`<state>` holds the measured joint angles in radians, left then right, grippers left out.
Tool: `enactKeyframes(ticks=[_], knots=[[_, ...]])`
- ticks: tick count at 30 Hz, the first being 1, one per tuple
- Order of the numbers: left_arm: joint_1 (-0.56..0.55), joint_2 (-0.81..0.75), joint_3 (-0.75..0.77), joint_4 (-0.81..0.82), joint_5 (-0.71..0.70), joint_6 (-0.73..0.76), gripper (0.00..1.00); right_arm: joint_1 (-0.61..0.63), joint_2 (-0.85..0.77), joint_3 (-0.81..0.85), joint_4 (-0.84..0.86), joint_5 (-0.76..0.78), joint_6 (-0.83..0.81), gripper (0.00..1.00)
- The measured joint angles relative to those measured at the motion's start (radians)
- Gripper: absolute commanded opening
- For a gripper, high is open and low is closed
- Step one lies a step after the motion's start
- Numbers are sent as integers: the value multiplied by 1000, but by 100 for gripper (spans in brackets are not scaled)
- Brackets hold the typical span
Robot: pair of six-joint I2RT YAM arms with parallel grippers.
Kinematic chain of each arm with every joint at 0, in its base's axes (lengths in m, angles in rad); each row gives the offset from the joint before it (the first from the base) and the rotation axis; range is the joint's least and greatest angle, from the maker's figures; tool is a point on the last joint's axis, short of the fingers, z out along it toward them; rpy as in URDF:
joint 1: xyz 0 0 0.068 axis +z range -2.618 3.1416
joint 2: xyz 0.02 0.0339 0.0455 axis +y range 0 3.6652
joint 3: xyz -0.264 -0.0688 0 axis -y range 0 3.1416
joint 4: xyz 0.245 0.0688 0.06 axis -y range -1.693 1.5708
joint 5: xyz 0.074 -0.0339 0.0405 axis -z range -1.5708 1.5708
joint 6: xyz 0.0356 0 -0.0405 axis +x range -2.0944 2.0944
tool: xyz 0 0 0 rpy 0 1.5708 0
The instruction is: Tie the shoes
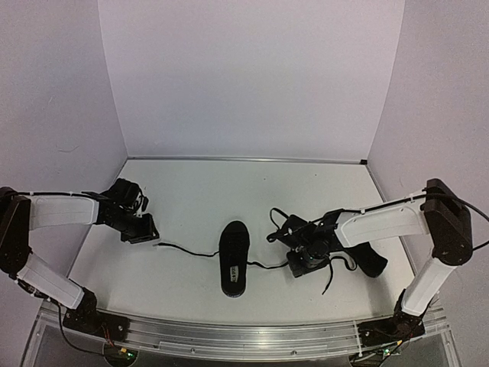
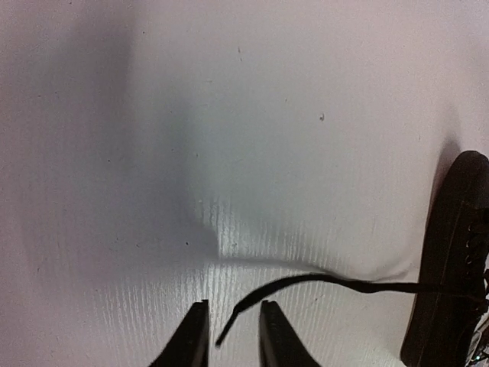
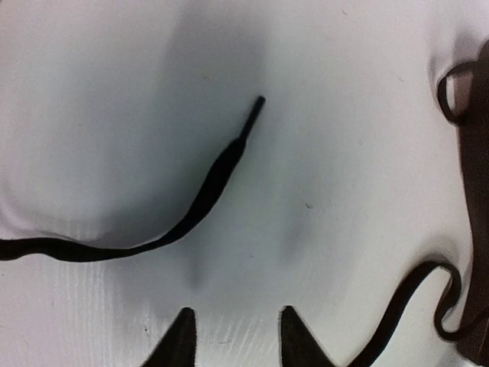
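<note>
Jaws on both arms stand partly open, gripping nothing. From above: left gripper (image 1: 144, 229) near the table's (image 1: 191, 191) left edge, right gripper (image 1: 306, 264) beside the right-side shoe (image 1: 373, 262); the other shoe (image 1: 234, 256) lies mid-table. Left wrist: a lace tip (image 2: 226, 330) lies loose between the fingers (image 2: 192, 340). Right wrist: another lace end (image 3: 221, 172) lies ahead.

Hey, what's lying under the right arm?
A black shoe, only one end showing beside the right arm, with lace loops spilling out on the other side. Its middle is covered.
</note>
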<state>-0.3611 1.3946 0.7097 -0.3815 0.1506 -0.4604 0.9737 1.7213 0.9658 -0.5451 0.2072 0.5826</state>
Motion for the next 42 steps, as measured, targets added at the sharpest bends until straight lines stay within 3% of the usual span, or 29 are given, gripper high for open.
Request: enactKeyframes(ticks=[2, 4, 11, 18, 22, 26, 31, 33, 37, 42], knots=[[0, -1, 0, -1, 3, -4, 95, 0, -1, 12, 2, -9, -18, 82], [0, -7, 2, -6, -5, -2, 99, 0, -9, 24, 2, -15, -27, 86], [0, -101, 79, -36, -57, 20, 99, 0, -140, 92, -1, -8, -57, 98], [1, -253, 91, 94, -228, 64, 100, 0, -291, 121, 126, 3, -152, 98], [2, -298, 75, 163, -152, 138, 100, -1, -284, 139, 192, -40, -237, 98], [-56, -210, 107, 156, 27, 255, 100, -2, -214, 218, 227, -122, -305, 98], [-350, 25, 213, 51, -3, 466, 99, -2, -166, 256, 287, -248, -348, 98], [-418, 96, 223, 25, 0, 547, 99, -3, -166, 256, 302, -285, -356, 98], [-428, 132, 192, -24, 13, 709, 97, -13, -179, 232, 337, -343, -366, 98], [-421, 135, 148, -6, 34, 881, 85, -76, -236, 156, 367, -407, -357, 98]])
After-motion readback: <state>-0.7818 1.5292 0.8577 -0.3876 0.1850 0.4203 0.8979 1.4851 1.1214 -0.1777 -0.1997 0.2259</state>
